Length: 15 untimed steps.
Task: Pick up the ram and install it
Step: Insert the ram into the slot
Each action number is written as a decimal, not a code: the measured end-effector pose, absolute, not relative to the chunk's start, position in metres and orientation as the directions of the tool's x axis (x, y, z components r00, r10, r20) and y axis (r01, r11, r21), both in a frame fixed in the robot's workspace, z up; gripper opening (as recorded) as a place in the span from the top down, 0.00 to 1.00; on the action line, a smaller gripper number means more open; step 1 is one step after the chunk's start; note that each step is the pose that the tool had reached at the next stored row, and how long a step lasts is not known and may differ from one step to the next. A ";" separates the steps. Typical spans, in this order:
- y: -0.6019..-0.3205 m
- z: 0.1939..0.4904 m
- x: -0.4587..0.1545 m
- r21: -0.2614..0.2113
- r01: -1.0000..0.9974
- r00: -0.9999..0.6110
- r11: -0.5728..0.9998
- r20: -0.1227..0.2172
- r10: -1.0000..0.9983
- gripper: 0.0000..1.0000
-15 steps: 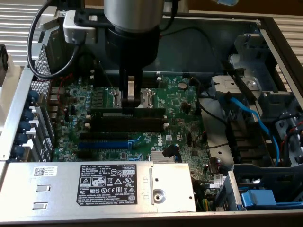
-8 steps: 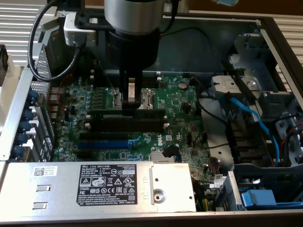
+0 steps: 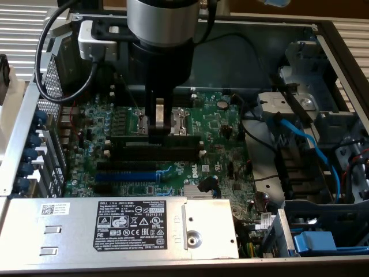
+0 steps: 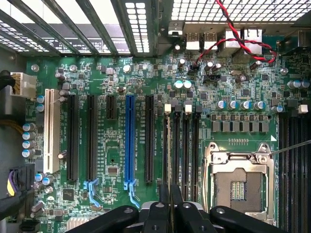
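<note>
The green motherboard (image 3: 219, 144) fills the open computer case (image 3: 346, 52). My gripper (image 3: 157, 135) reaches down over its black memory slots (image 4: 181, 141), fingers (image 4: 167, 208) pinched together on the ram (image 3: 151, 140), which stands on edge along a slot, just beside the CPU socket (image 4: 238, 182).

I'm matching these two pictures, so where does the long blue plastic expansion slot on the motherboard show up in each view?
Exterior view: the long blue plastic slot lies left of centre, beside long black slots.
Wrist view: it stands between black slots.
Shared landmark: the silver metal processor socket frame.
</note>
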<state>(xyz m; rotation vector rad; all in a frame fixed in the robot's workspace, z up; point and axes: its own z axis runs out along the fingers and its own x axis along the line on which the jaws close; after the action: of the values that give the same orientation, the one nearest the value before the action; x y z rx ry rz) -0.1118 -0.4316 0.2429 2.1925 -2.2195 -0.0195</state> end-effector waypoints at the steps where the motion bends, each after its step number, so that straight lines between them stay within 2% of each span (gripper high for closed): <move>1: -0.432 0.243 -0.112 0.024 -1.000 -0.013 0.014 0.007 -1.000 0.87; 15: -0.432 0.241 -0.112 0.024 -0.999 -0.024 0.024 0.007 -1.000 0.87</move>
<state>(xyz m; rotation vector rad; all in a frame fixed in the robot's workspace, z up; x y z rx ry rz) -0.1124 -0.4316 0.2406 2.1791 -2.2320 -0.0189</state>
